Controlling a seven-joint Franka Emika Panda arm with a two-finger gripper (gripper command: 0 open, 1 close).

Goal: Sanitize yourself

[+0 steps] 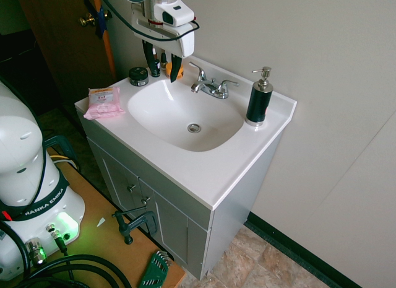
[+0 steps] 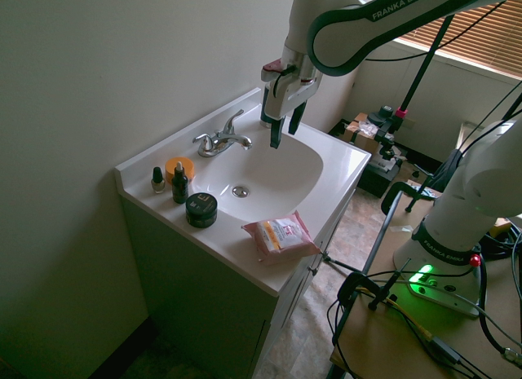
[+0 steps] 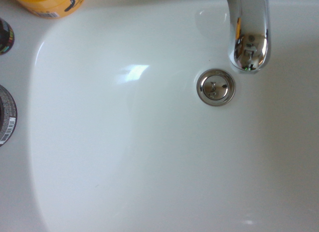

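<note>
My white arm (image 2: 383,20), marked FRANKA EMIKA, reaches over a white bathroom sink (image 1: 154,117). Its boxy white gripper (image 1: 162,64) (image 2: 285,128) hangs above the basin's front part, fingers pointing down, open with nothing between them. It is apart from the chrome faucet (image 1: 210,85) (image 2: 222,138). A dark pump dispenser (image 1: 259,99) with a silver top stands on the counter beyond the faucet, well away from the gripper. The wrist view looks straight down at the faucet spout (image 3: 247,32) and the drain (image 3: 216,87).
A pink wipes pack (image 1: 103,102) (image 2: 279,235) lies on the counter's corner. A black jar (image 1: 138,76) (image 2: 201,209), an orange tub (image 2: 179,167) (image 3: 50,2) and two small dark bottles (image 2: 180,183) stand by the wall. The wall runs close behind the faucet.
</note>
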